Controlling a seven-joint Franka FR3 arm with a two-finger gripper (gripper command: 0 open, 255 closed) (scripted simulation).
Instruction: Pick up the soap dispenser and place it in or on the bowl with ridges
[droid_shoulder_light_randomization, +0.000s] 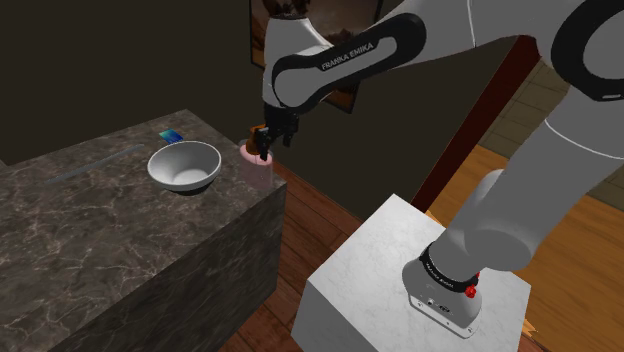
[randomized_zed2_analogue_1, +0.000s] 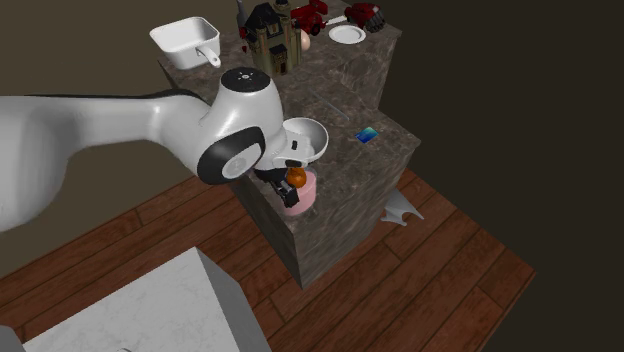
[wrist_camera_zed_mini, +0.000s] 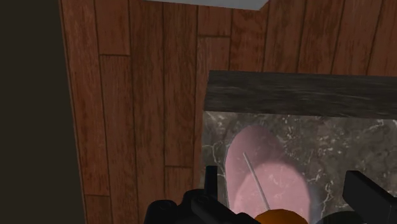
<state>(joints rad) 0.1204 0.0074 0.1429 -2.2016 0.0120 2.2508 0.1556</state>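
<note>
The soap dispenser (droid_shoulder_light_randomization: 260, 172) has a pale pink see-through body and an orange pump head (randomized_zed2_analogue_1: 294, 181). It stands upright at the corner of the dark marble counter (droid_shoulder_light_randomization: 100, 230). My gripper (droid_shoulder_light_randomization: 264, 148) hangs right over it, open, one finger on each side of the pump head. In the wrist view the pink body (wrist_camera_zed_mini: 264, 168) lies between the two spread fingers (wrist_camera_zed_mini: 210, 184), which do not clasp it. The white bowl (droid_shoulder_light_randomization: 185, 167) sits on the counter a short way to the shoulder view's left of the dispenser; it is also in the second exterior view (randomized_zed2_analogue_1: 306, 139).
A small blue card (droid_shoulder_light_randomization: 170, 135) lies behind the bowl. In the second exterior view a higher counter holds a white square pan (randomized_zed2_analogue_1: 187, 40), a toy house (randomized_zed2_analogue_1: 270, 40) and a plate (randomized_zed2_analogue_1: 347, 34). A wooden floor (wrist_camera_zed_mini: 133, 95) lies below the counter's edge, and my stand (droid_shoulder_light_randomization: 400, 260) is nearby.
</note>
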